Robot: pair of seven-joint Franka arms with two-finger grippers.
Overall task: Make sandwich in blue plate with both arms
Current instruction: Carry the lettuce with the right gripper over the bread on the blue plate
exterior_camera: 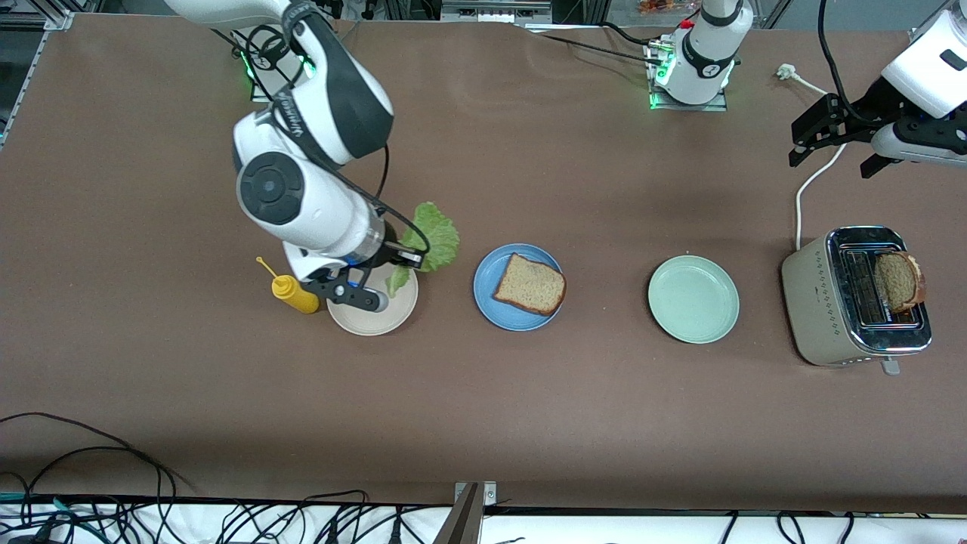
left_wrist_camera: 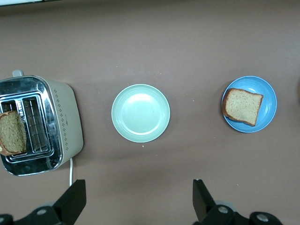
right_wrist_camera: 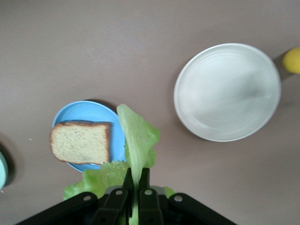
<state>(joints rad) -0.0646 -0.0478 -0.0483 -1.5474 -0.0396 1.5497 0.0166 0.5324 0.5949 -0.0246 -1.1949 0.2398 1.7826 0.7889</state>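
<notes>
The right gripper [right_wrist_camera: 136,180] is hanging in the air over the beige plate [exterior_camera: 393,313], and its two fingers are squeezing tight on a lettuce leaf [exterior_camera: 432,238]. The leaf is light green and ruffled, and it is dangling from the fingers with its wavy edge hanging loose. The beige plate is sitting toward the right arm's end of the table, with a yellow squeeze bottle [exterior_camera: 295,294] lying just beside it. Beside the beige plate, more toward the middle of the table, the blue plate [exterior_camera: 487,291] is sitting flat. It is round with a low rim. One bread slice [exterior_camera: 531,284] is lying on it, brown and speckled with a darker crust, and it is covering much of the plate. A pale green plate [exterior_camera: 693,299] is sitting farther toward the left arm's end. Past that, a toaster [exterior_camera: 820,302] is holding a second bread slice [exterior_camera: 897,281] that is sticking up out of a slot. The left gripper [exterior_camera: 835,147] is waiting in the air near the toaster with its fingers spread wide, holding nothing.
</notes>
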